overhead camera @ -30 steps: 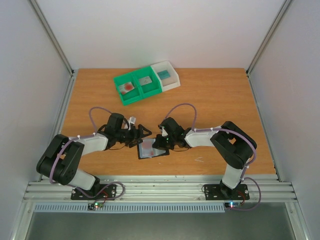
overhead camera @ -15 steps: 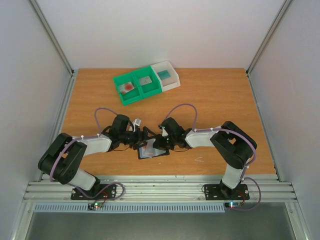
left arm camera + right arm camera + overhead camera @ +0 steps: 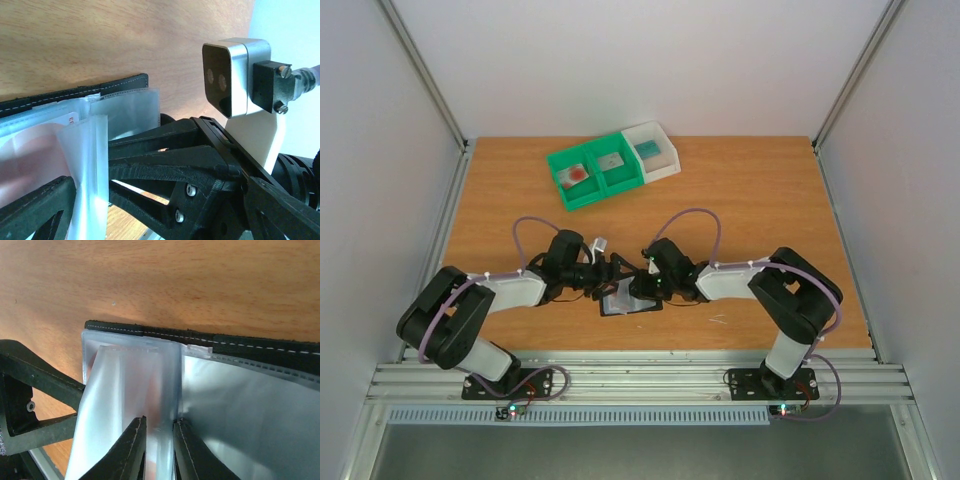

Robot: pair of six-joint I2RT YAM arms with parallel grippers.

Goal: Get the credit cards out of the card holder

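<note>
Left gripper (image 3: 608,274): jaws spread wide. Over the last second it has slid in from the left and now sits against the holder's raised leaf.
Right gripper (image 3: 159,442): fingers almost together, just opening to let go of an upright clear plastic leaf of the holder.
Black bifold card holder with clear sleeves (image 3: 632,302): lies open on the brown wooden table (image 3: 750,200), near centre, between the two grippers.
Pale pink plastic credit card (image 3: 30,150): inside the sleeves; neither gripper holds a card.
Change: the holder's pink face, plain from above a second ago, is now mostly hidden under the gripper heads.
Meaning: probably the right gripper releases the leaf so the left can pinch a card; the pull has not begun.
Green plastic bin (image 3: 592,172) and white plastic bin (image 3: 652,150): at the far edge, slightly left of centre, side by side, with small cards inside.
</note>
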